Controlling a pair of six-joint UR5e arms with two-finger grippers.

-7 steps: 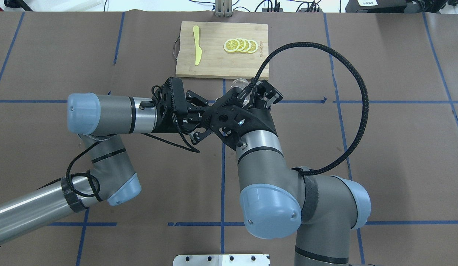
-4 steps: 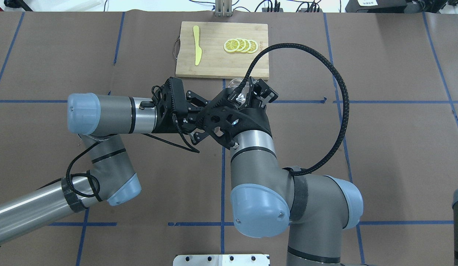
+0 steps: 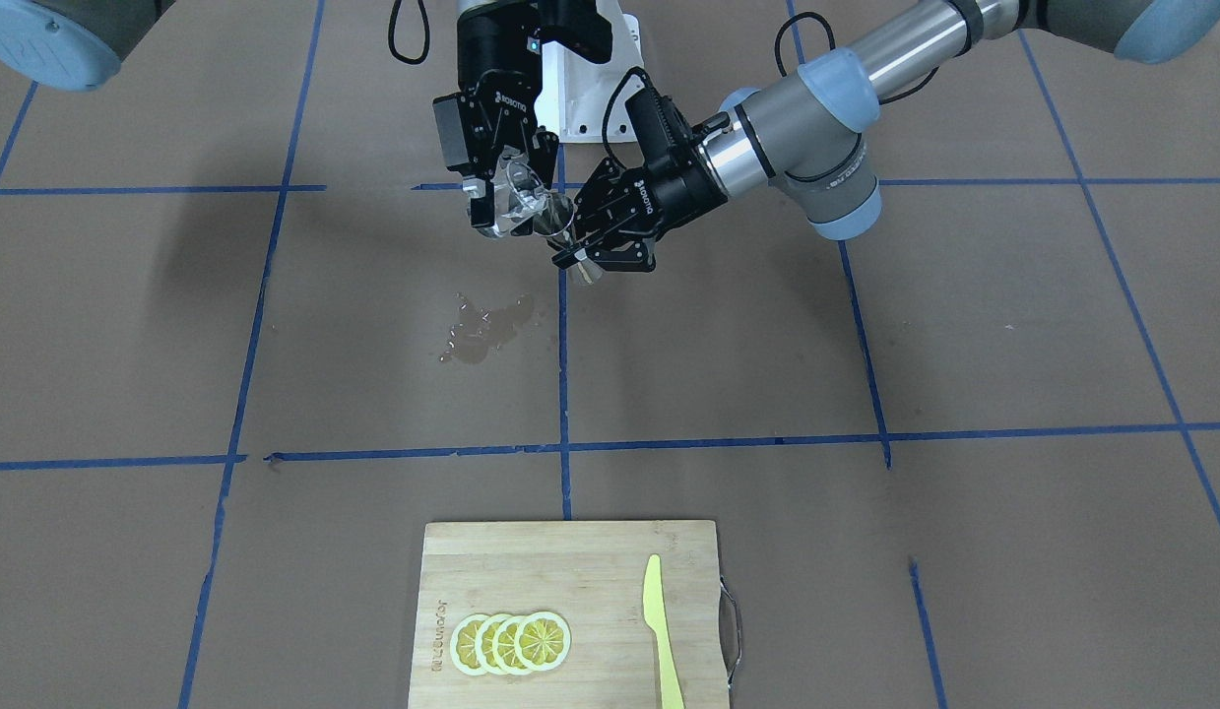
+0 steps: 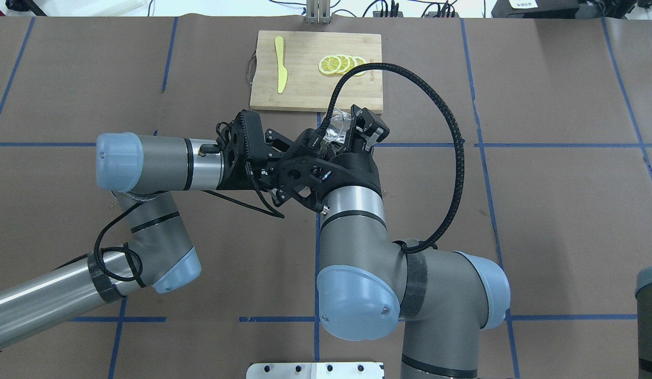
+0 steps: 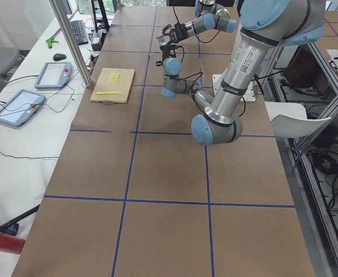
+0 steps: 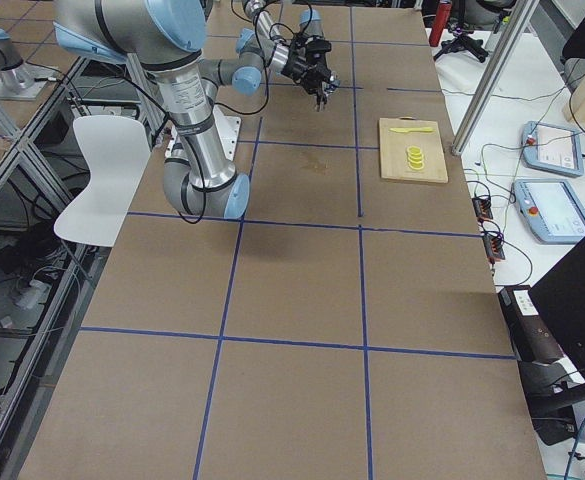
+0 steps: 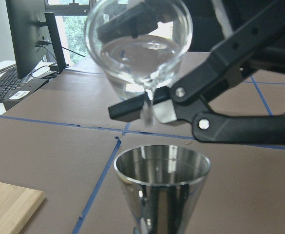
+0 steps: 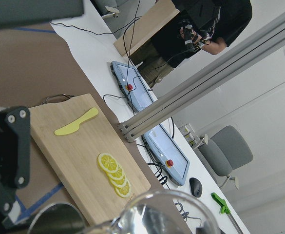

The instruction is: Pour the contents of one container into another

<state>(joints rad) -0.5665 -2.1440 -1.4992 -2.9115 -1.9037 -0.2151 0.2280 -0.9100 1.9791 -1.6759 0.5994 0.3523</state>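
The clear glass cup point(image 7: 137, 44) hangs tilted over the steel jigger point(image 7: 161, 185), and a thin stream of clear liquid point(image 7: 149, 105) falls from its lip toward the jigger's open mouth. My right gripper point(image 3: 509, 209) is shut on the cup point(image 3: 523, 192). My left gripper point(image 3: 576, 258) is shut on the waist of the jigger point(image 3: 560, 219), holding it upright above the table. From overhead the cup point(image 4: 336, 126) shows in the right gripper point(image 4: 348, 131); the jigger is hidden under the right wrist.
A wet puddle point(image 3: 486, 325) lies on the brown table cover below the grippers. Farther out sits a wooden cutting board point(image 4: 316, 71) with lemon slices point(image 4: 342, 64) and a yellow knife point(image 4: 280, 64). A person point(image 8: 205, 29) stands beyond the table's far edge.
The right wrist has rolled and shifted left, tipping the cup further toward the jigger; its cable loop swung left. The left arm has stayed still.
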